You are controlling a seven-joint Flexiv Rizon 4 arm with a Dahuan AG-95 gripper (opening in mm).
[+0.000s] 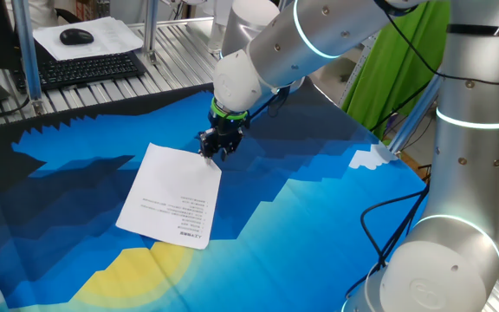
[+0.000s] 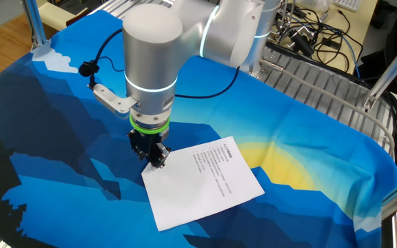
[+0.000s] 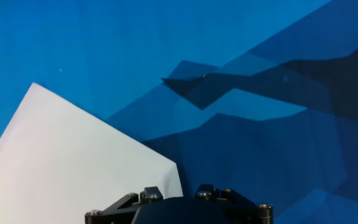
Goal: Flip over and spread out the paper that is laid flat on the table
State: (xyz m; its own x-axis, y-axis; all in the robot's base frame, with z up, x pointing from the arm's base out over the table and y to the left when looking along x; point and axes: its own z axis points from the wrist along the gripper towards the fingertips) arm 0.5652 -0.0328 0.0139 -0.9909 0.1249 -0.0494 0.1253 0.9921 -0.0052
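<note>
The paper lies flat on the blue patterned table with its printed side up; it also shows in the other fixed view. My gripper is down at the paper's far corner, also seen in the other fixed view, with its fingers apart at the paper's edge. In the hand view the white paper fills the lower left and its edge runs under the gripper body. The fingertips are hidden there.
A grey slatted desk with a keyboard and a mouse on a white sheet stands behind the table. A yellow patch is near the paper's front edge. The arm's base stands at the right.
</note>
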